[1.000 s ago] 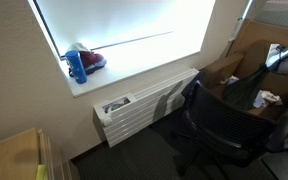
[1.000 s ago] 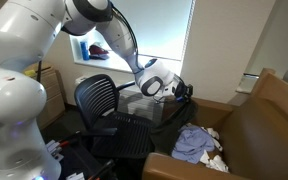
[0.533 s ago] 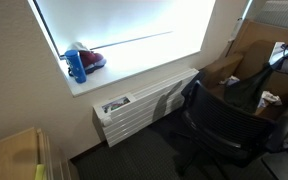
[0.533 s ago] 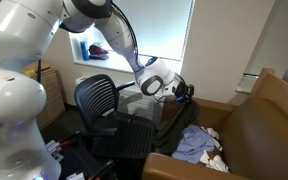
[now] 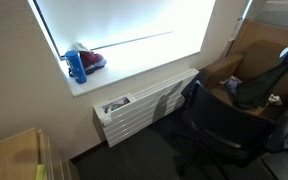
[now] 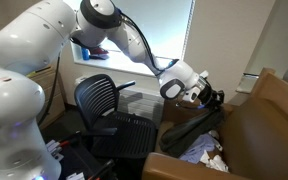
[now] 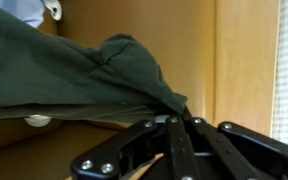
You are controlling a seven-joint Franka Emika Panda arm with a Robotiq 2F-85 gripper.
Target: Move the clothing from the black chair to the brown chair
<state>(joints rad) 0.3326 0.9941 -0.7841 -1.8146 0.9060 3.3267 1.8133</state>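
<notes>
Above the brown chair [image 6: 269, 115], in an exterior view, find the gripper [image 6: 212, 96] carrying the dark garment [image 6: 184, 135], the cloth trailing down onto the chair's seat. Treat the step as the carry-over to that chair, judged well advanced. Travel further over the seat before lowering, so the trailing end stays clear of the front edge instead of dragging. Expect limp cloth to swing, so move slowly. Release only once most of the fabric rests on the seat. Note the light blue clothing [image 6: 206, 152] lying on the seat, and lay the garment beside or on top of it. Locate the black chair [image 6: 109, 105] apart from the brown chair, on the arm's side.

In an exterior view facing the window, see the garment hanging over the brown chair, with the black chair just beside. Note the room: a bright window, a sill with a blue bottle [image 5: 76, 65], a radiator [image 5: 144, 105] beneath, reaching close to the brown chair. Dark floor.

In the wrist view, confirm the fingers pinched narrow on a bunched fold of the garment, tan upholstery behind. Judge that surface smooth, so expect some sliding of cloth.
</notes>
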